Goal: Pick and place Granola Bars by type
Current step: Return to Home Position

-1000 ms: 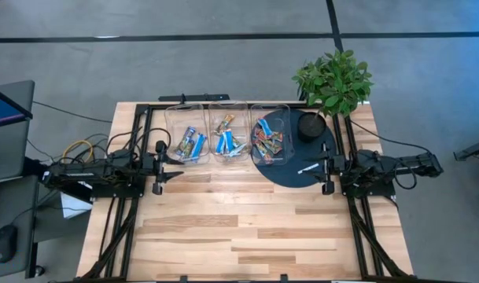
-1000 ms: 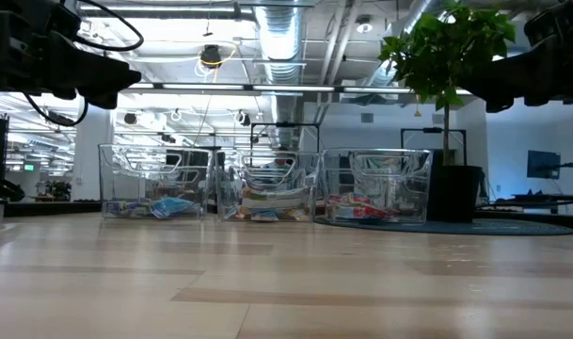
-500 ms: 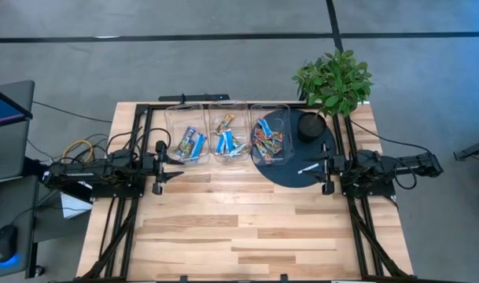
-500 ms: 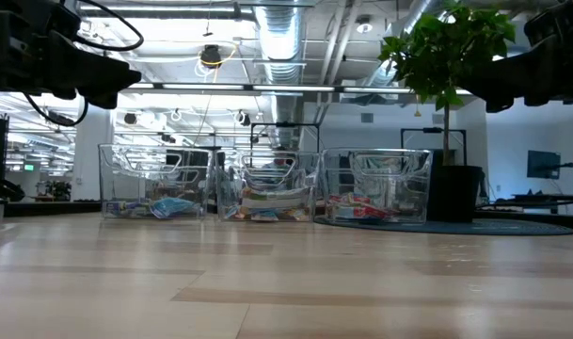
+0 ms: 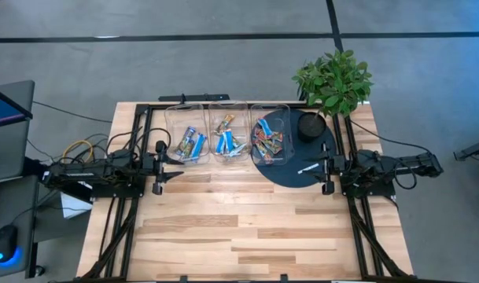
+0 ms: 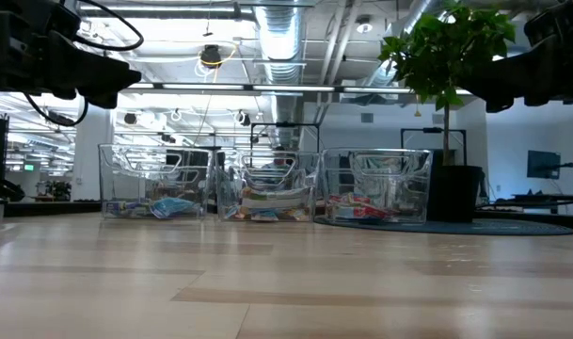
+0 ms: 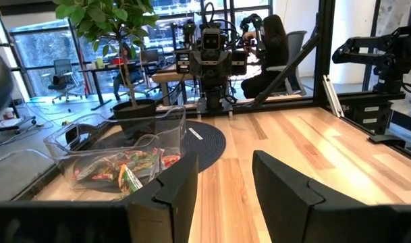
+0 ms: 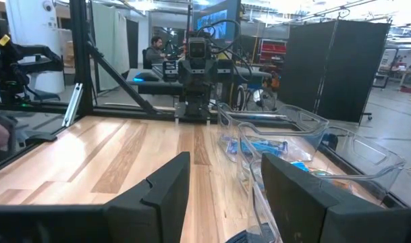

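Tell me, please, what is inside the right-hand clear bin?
A loose heap of granola bars in mostly red-brown wrappers lies in the right-hand bin; any beneath the top ones are covered.

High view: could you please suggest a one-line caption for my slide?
Granola bars lie in three clear bins; left hand and right hand wait open and empty at opposite sides of the table.

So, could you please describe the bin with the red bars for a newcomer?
Find the potted plant at the table's far right corner; its pot stands on a dark round mat. Of the three clear bins in a row along the far edge, take the rightmost bin, beside the pot. It alone overlaps the mat and holds orange-red bars; its neighbours hold mostly blue ones.
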